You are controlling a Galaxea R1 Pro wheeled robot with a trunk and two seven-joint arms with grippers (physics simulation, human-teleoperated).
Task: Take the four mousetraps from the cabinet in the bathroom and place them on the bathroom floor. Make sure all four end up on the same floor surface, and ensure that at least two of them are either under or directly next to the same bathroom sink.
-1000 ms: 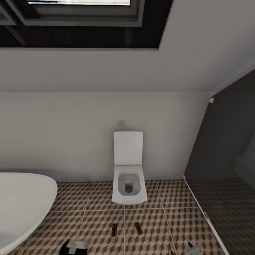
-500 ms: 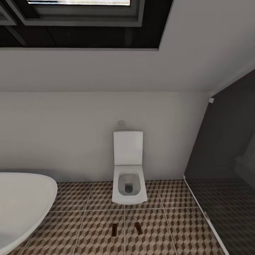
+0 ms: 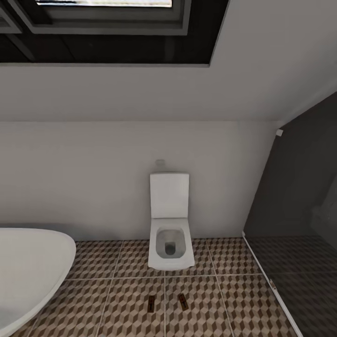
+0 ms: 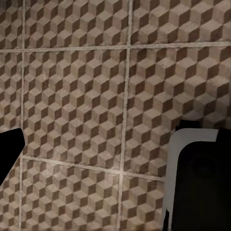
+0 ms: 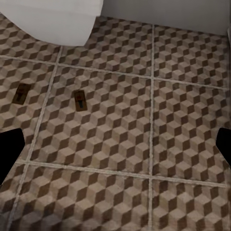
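Two mousetraps on the bathroom floor by the toilet

I see two mousetraps (image 3: 150, 304) (image 3: 183, 302) lying side by side, a bit apart, on the bathroom floor (image 3: 117, 309) in front of the white toilet (image 3: 170, 250). The bathtub (image 3: 28, 267) is at the left. Left jaws (image 4: 96, 159) and right jaws (image 5: 115, 149) are spread wide, holding nothing

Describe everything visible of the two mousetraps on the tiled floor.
The two small flat brown wooden mousetraps with dark metal parts lie flat on the cube-patterned floor tiles, side by side but apart, one either side of a grout line, in front of the white toilet. Nothing else touches them. Their finer parts are too small to tell.
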